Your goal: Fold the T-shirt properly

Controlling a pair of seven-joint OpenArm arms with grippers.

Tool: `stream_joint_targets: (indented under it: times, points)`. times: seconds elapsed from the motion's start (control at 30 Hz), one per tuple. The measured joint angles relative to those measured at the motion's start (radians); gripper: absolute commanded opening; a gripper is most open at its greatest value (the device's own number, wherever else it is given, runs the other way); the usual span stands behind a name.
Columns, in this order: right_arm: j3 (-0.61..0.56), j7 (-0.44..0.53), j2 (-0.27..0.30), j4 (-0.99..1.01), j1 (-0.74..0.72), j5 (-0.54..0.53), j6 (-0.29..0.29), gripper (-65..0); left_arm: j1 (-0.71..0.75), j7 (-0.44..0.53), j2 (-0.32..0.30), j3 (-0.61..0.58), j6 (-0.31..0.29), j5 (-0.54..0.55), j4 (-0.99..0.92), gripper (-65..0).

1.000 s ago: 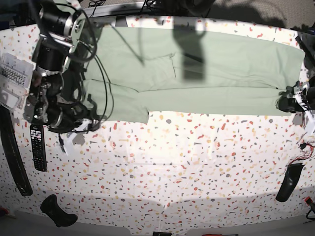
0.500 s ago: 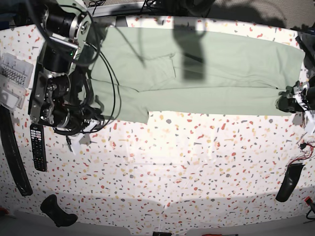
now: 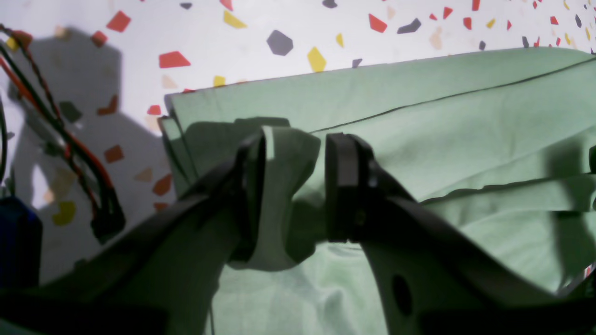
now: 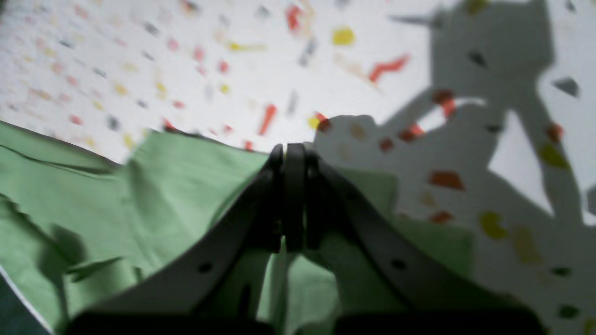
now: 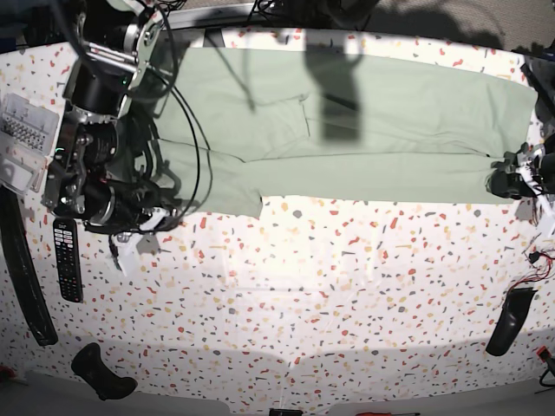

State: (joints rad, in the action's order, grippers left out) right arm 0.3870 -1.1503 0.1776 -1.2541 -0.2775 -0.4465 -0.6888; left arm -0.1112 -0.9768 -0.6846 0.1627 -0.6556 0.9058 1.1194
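Observation:
The T-shirt (image 5: 364, 121) is pale green and lies as a long folded strip across the back of the speckled table. At its right end in the base view, my left gripper (image 5: 507, 182) holds a corner. The left wrist view shows a bunched fold of the T-shirt (image 3: 419, 102) pinched between the dark fingers of the left gripper (image 3: 298, 181). My right arm (image 5: 104, 173) stands over the strip's left end. In the right wrist view, the right gripper (image 4: 288, 158) is shut, fingertips pressed together over the T-shirt's (image 4: 177, 186) edge; no cloth shows between them.
A black remote control (image 5: 67, 260), a clear plastic box (image 5: 22, 143) and a long black strap (image 5: 22, 269) lie at the table's left edge. Dark objects sit at the front left (image 5: 102, 371) and right (image 5: 510, 321). Red and black wires (image 3: 93, 181) hang beside the left gripper.
The right gripper has closed. The right arm swung toward the shirt's left end and settled back slightly. The left arm and its hold stayed still.

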Motion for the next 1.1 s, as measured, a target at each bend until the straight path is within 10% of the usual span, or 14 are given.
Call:
stream_joint_targets:
  times: [0.23,0.6,0.8,1.1]
  points:
    - [0.000,0.033,0.024,-0.005,-0.002,0.002,0.000,-36.5,0.000,0.000,0.000,0.000,0.000,0.000,0.000,-45.8]
    - [-0.005,0.000,0.019,0.038,0.002,0.020,0.019,-36.7,0.000,0.000,0.000,0.000,0.000,0.000,0.000,-45.8]
    - [-0.005,0.001,0.019,0.038,0.001,0.016,0.019,-65.0,0.000,0.000,0.000,0.000,0.000,0.000,0.000,-45.8]
    - [-0.005,0.000,0.019,-0.021,-0.008,0.017,0.018,-65.0,0.000,0.000,0.000,0.000,0.000,0.000,0.000,-45.8]
